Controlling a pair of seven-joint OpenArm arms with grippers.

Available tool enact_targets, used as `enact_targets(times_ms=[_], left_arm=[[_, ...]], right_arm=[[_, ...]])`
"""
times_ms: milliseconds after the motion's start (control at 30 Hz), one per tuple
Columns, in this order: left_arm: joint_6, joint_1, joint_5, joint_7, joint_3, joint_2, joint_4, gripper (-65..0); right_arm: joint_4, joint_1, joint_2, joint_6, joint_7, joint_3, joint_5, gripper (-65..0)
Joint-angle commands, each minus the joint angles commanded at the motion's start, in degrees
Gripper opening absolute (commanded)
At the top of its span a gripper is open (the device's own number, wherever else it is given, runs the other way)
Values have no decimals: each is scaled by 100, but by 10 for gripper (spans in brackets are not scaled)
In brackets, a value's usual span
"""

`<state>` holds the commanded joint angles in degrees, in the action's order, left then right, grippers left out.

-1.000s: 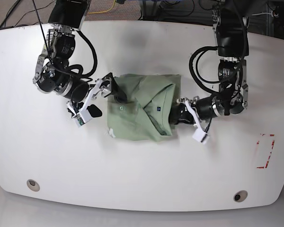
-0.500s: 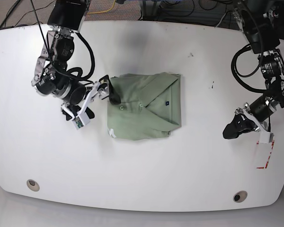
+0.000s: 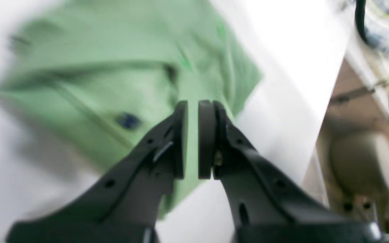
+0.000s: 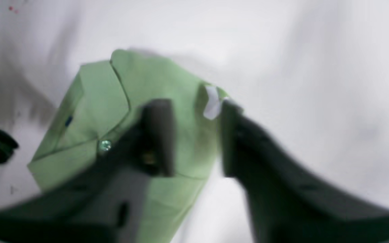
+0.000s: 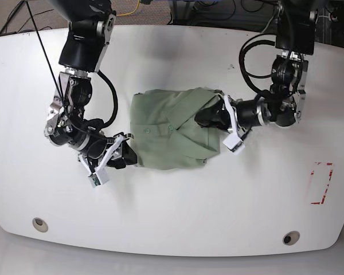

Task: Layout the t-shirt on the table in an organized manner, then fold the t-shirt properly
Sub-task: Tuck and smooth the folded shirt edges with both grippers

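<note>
Green t-shirt point(image 5: 172, 137) folded into a small square, lying in the middle of the white table point(image 5: 178, 217). Left gripper point(image 3: 192, 138) at the shirt's right edge, pads almost together with only a thin gap, nothing between them. Right gripper point(image 4: 194, 138) at the shirt's near left corner, spread wide apart, grasping nothing. Red tape mark point(image 5: 321, 183) far off right.

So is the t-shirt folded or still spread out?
Folded: the t-shirt lies as a compact rectangle on the table, collar flap creased diagonally on top, no sleeves sticking out.
</note>
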<state>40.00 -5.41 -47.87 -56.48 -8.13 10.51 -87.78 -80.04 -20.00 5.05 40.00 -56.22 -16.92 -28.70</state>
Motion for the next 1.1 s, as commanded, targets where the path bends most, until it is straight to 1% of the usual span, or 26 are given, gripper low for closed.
enact_targets(times_ms=[33,67,100,133,167,200,233,267,367,467,500,567,633,733,800,900,1000,1100], left_arm=[[0,88,299,0,-9,-97,-35,-607],[0,149,492,0,-9,-141,-35,-607],[0,202,765,0,-18,-202,-35,-607],[0,229,897,0,-18,-220,-18,-607],[0,237,1196,0,-18,-308,9,-607],[0,255,1600,9,-18,-387,35,-607],[0,273,1758,9,-18,-413,62,-607],[0,299,2022,26,-18,-457,88,-607],[0,334,2435,167,-18,-510,123,-607],[0,334,2593,369,-18,-475,167,-607],[0,308,2602,369,-18,-457,211,-607],[0,273,2611,369,-18,-325,404,-607],[0,18,2611,378,-18,-255,607,-607],[0,-246,2611,378,-18,-149,941,-607],[0,-396,2611,378,-18,-97,1125,-607],[0,-747,2620,378,-18,-70,1503,-607],[0,-1046,2620,396,-18,-70,1846,-607],[0,-1363,2620,589,-18,-97,2259,-607]], right_arm=[[149,-26,18,0,105,53,0,-566],[229,-35,70,0,193,149,0,-561],[308,-35,132,0,343,316,0,-553],[352,-35,167,0,413,413,0,-553],[475,-35,237,0,624,651,0,-552],[624,-35,308,0,923,932,0,-555],[695,-35,334,0,1055,1055,0,-555],[844,-35,387,0,1292,1257,0,-555],[1240,-26,484,0,1811,1618,9,-555],[1864,-26,598,0,2532,1934,18,-555],[1987,-18,633,0,2681,1987,18,-555],[2233,9,703,0,3015,2084,18,-555],[2382,158,791,0,3156,2057,18,-555],[2391,387,853,0,3244,1969,9,-555],[2224,624,932,0,3244,1899,0,-556],[1635,1222,1011,0,3244,1864,0,-556],[1108,1688,1011,0,3226,1864,0,-556],[536,2224,976,0,3095,1864,0,-556]])
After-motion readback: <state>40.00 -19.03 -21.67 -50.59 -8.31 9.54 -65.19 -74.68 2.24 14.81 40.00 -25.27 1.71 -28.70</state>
